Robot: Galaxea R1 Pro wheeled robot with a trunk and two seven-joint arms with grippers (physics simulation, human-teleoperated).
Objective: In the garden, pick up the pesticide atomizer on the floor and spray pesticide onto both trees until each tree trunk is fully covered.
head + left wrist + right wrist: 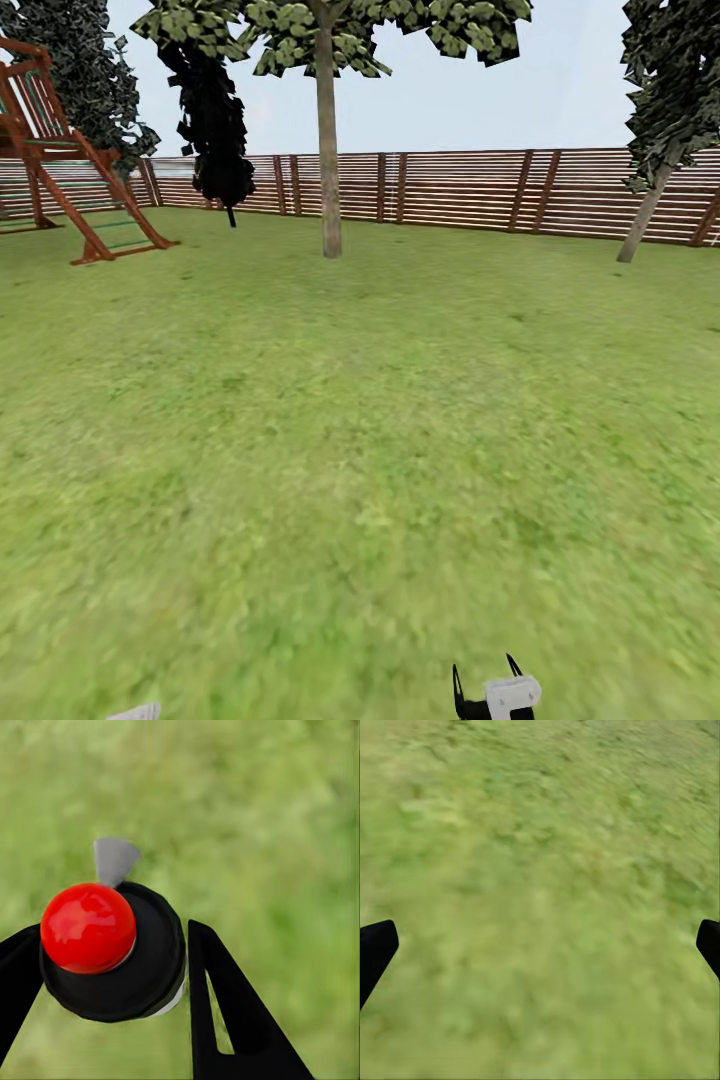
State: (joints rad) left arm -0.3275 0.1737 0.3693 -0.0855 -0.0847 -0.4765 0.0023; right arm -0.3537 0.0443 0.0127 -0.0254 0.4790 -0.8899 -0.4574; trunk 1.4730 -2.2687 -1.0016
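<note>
One step appears complete: the left gripper is clamped on the pesticide atomizer, centre-left of the left wrist frame. Right gripper spread wide, holding nothing, over lawn. Nearest tree trunk stands upper centre, well apart; no white specks evident. Approach and spraying of both trees remain.

Head cam: high, faces forward-down across lawn toward far fence. Both wrist cams: look along fingers, close over grass. All views share lawn.
</note>
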